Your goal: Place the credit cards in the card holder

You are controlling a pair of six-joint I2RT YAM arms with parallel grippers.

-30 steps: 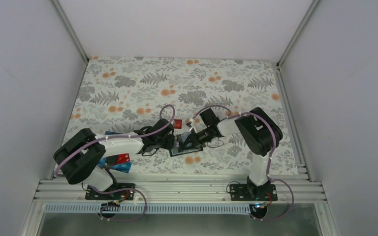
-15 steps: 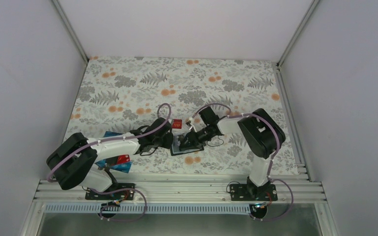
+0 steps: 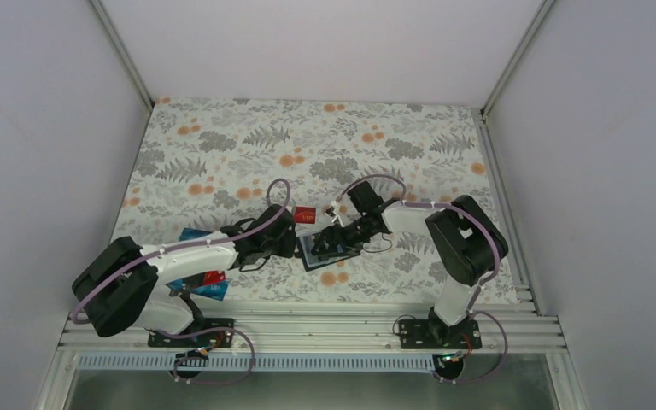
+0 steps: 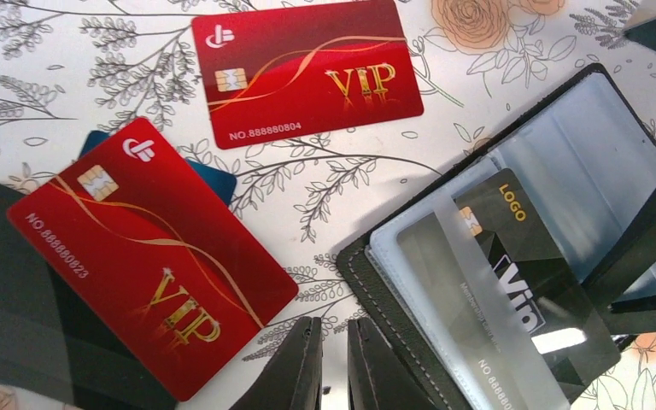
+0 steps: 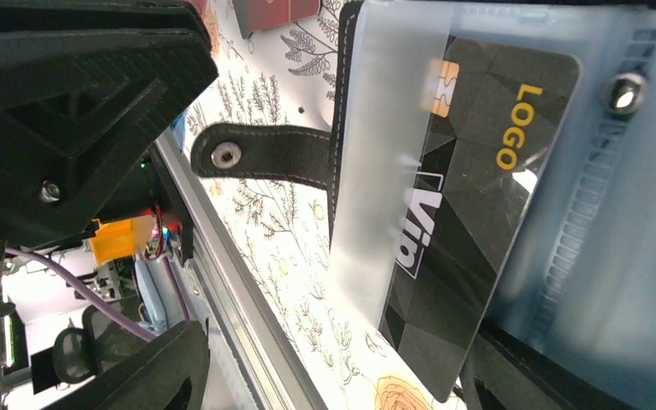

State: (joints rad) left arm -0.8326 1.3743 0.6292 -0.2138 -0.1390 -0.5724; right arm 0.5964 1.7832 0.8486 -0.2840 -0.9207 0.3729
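The holder [image 3: 329,250] lies open mid-table, a black card [image 4: 521,273] only part-way into its sleeve [image 5: 367,128]. The right gripper [image 3: 335,239] hangs over it, fingers apart, so the card may slip out. The left gripper [image 4: 335,366], fingers nearly together on nothing, crowds the holder's 9 o'clock and could nudge it. Room lies toward 12; rail [image 3: 307,323] at 6.

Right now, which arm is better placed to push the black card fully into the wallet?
Probably the right. The right gripper is open over the wallet, at the black card half inside a clear sleeve. The left gripper is shut at the wallet's edge, nearer the red cards.
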